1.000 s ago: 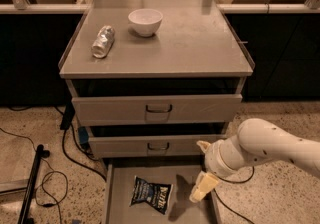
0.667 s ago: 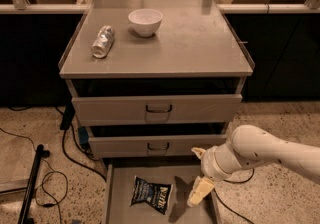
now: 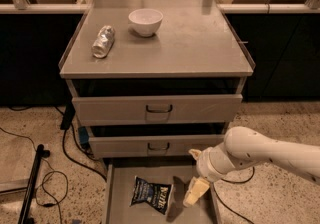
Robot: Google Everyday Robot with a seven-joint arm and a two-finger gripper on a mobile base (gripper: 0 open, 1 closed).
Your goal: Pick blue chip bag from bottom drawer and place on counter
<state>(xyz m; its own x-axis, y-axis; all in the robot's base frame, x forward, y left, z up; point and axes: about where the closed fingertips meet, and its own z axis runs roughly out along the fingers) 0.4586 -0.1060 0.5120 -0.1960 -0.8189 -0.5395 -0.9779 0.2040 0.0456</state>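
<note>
Bag (image 3: 151,195) was lying flat on the floor of the bottom drawer (image 3: 112,193), a bit left of centre and slightly skewed, with nothing else in there that I could see. Gripper (image 3: 196,191) hung low inside the drawer just right of the bag, near it, but I couldn't say touching, and it was spread wide open. What worried me: a flat crinkly bag gives little to bite on, so a shallow pinch could just shove it toward the left wall, or catch one corner and let it slip out on the lift. The middle drawer (image 3: 158,146) sat right above the wrist, so I reckoned a straight-up pull might clip its front. Up on the counter (image 3: 200,43) a crushed can (image 3: 103,41) and a white bowl (image 3: 145,20) took the left and back, so a careless drop-off could knock either one; the right side looked safer. Writing-wise, the bag had white lettering on dark blue, but I couldn't read it. No label readable on the can either.
</note>
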